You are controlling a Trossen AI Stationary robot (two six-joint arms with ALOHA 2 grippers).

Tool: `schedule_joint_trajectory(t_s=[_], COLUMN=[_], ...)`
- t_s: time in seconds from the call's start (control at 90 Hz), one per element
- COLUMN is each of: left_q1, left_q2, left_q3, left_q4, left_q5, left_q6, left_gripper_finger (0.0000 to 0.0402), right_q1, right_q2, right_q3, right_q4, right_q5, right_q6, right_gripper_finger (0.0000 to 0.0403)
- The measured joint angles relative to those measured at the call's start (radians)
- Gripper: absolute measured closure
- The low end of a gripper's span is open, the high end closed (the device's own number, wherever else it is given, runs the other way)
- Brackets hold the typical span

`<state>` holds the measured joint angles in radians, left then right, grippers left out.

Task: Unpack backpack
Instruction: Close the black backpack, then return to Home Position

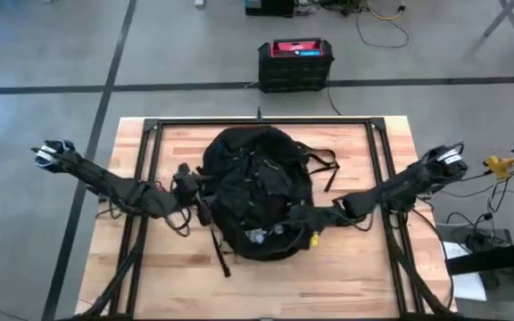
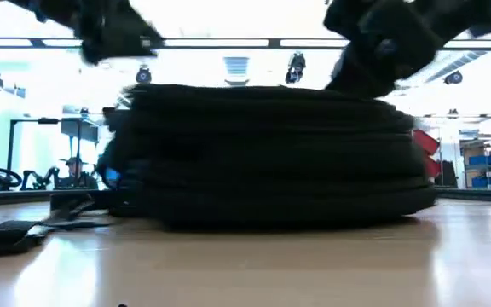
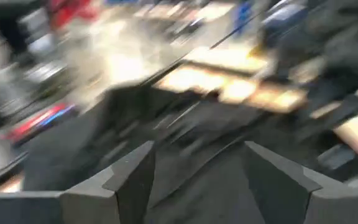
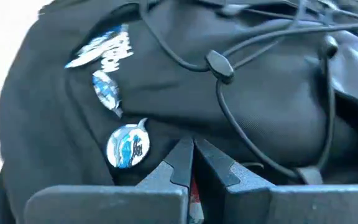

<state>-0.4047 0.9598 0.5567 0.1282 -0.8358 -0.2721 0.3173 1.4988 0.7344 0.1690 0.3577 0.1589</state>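
Grey concrete flooring crossed by dark lines surrounded the pale wooden table [image 1: 150, 267] I was working over, with its black metal frame [image 1: 266, 123] running along the far edge.

At the middle of that table lay the large rounded black fabric backpack [image 1: 257, 192], flat on the wood, loose black straps [image 1: 321, 165] trailing off its right side and another strap [image 2: 24, 228] lying on the tabletop to its left in the low view. Small coloured tags [image 1: 286, 234] showed at its near end. My right wrist camera caught a round blue-and-white badge [image 4: 128, 147] and thin black elastic cords with a toggle [image 4: 219, 65] on the bag's front.

My right gripper [image 4: 191, 163] sat at the bag's near right corner, its fingers pressed together with no gap between the tips and a bit of red showing just under them; I could not tell whether they pinched fabric. My left gripper [image 3: 197, 171] was at the bag's left edge, its fingers spread well apart over dark fabric, holding nothing.

Beyond the table's far edge a black box with a red top [image 1: 296, 64] stood on the floor, with cables [image 1: 377, 18] strewn farther back on the right.
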Motion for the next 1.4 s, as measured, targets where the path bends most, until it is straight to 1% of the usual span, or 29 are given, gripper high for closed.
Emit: schedule_joint_trajectory(t_s=[0.067, 0.133, 0.167, 0.278, 0.367, 0.511, 0.567, 0.644, 0.778, 0.889, 1.033, 1.089, 1.156, 1.289, 1.4], left_q1=[0.006, 0.01, 0.01, 0.021, 0.044, 0.081, 0.088, 0.089, 0.091, 0.092, 0.092, 0.092, 0.092, 0.092, 0.092], left_q2=[-0.001, 0.002, 0.002, 0.001, -0.026, -0.129, -0.186, -0.274, -0.392, -0.432, -0.437, -0.437, -0.438, -0.461, -0.503], left_q3=[-0.039, -0.055, -0.061, -0.085, -0.111, -0.163, -0.176, -0.187, -0.191, -0.192, -0.194, -0.194, -0.194, -0.216, -0.289], left_q4=[0.163, 0.244, 0.264, 0.265, 0.25, 0.213, 0.184, 0.101, -0.114, -0.252, -0.356, -0.383, -0.4, -0.395, -0.309], left_q5=[0.08, 0.126, 0.13, 0.126, 0.123, 0.121, 0.121, 0.11, 0.063, 0.047, -0.027, -0.04, -0.032, 0.049, 0.102], left_q6=[0.081, 0.109, 0.118, 0.143, 0.132, 0.13, 0.129, 0.121, 0.024, -0.087, -0.163, -0.17, -0.171, -0.171, -0.141], left_gripper_finger=[0.018, 0.0186, 0.019, 0.0204, 0.0216, 0.0237, 0.0244, 0.0252, 0.0264, 0.0275, 0.0286, 0.029, 0.0294, 0.0303, 0.0314], right_q1=[-0.037, -0.074, -0.092, -0.161, -0.223, -0.288, -0.295, -0.298, -0.283, -0.252, -0.224, -0.212, -0.196, -0.178, -0.178], right_q2=[0.047, 0.084, 0.098, 0.114, 0.101, 0.03, -0.007, -0.065, -0.19, -0.324, -0.502, -0.562, -0.631, -0.768, -0.886], right_q3=[0.015, 0.039, 0.05, 0.076, 0.073, 0.027, -0.004, -0.061, -0.175, -0.256, -0.278, -0.278, -0.278, -0.299, -0.338], right_q4=[0.064, 0.094, 0.105, 0.103, 0.088, 0.038, 0.012, -0.026, -0.063, -0.094, -0.276, -0.328, -0.352, -0.35, -0.35], right_q5=[-0.043, -0.06, -0.06, -0.054, -0.035, -0.029, -0.027, -0.016, 0.002, 0.027, 0.072, 0.087, 0.1, 0.1, 0.099], right_q6=[-0.036, -0.067, -0.077, -0.109, -0.109, -0.069, -0.052, -0.02, 0.054, 0.106, 0.129, 0.129, 0.109, 0.013, -0.054], right_gripper_finger=[0.0403, 0.0403, 0.0403, 0.0403, 0.0403, 0.0403, 0.0403, 0.0403, 0.0403, 0.0403, 0.0403, 0.0403, 0.0403, 0.0403, 0.0403])
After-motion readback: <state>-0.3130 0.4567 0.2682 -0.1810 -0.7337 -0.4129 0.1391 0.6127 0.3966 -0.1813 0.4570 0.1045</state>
